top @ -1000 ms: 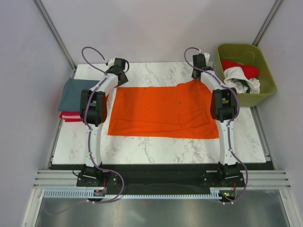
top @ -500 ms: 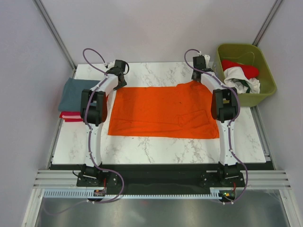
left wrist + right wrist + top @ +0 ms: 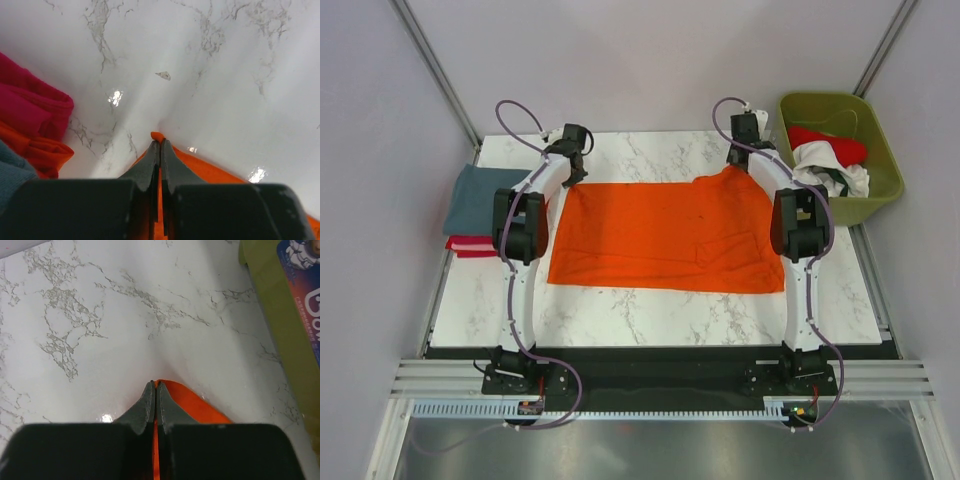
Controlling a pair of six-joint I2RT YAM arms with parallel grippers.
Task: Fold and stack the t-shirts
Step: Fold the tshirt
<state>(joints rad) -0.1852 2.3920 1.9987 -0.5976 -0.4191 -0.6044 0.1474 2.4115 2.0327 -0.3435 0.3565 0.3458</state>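
A bright orange t-shirt (image 3: 660, 235) lies spread flat across the middle of the marble table. My left gripper (image 3: 575, 172) is shut on its far left corner (image 3: 158, 136), the cloth pinched between the jaws. At the far right corner (image 3: 172, 385) my right gripper (image 3: 737, 160) is shut on the shirt too, and that corner is lifted into a small peak. A folded grey-blue t-shirt (image 3: 480, 200) rests on a red one (image 3: 470, 246) at the table's left edge. More t-shirts, red (image 3: 830, 142) and white with dark print (image 3: 835, 172), lie in the bin.
The olive-green plastic bin (image 3: 882, 150) stands on the table's far right corner. Folded red and orange cloth (image 3: 35, 125) shows at the left of the left wrist view. Grey walls and metal frame rails enclose the table.
The left gripper has dropped onto the orange shirt's far left corner and shut on it. The right gripper has kept its grip, with the corner raised slightly.
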